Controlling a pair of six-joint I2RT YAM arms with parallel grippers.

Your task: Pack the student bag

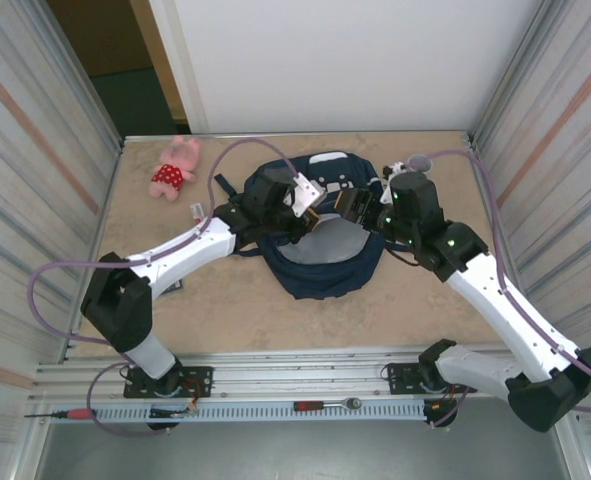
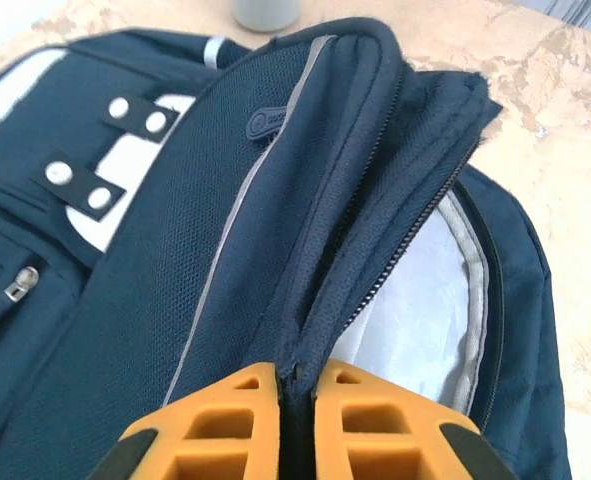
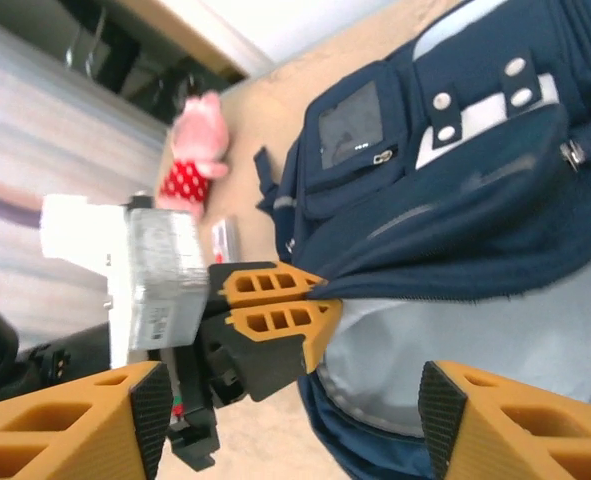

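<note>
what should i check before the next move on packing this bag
1. Left gripper shut on the opening edge of the student bag: ok.
2. Main compartment held open, pale lining showing: ok.
3. Right gripper open, holding nothing: ok.
4. Pink plush toy packed: not ok, it lies apart from the bag.
5. Room inside the compartment: cannot tell, its depth is hidden.
</note>
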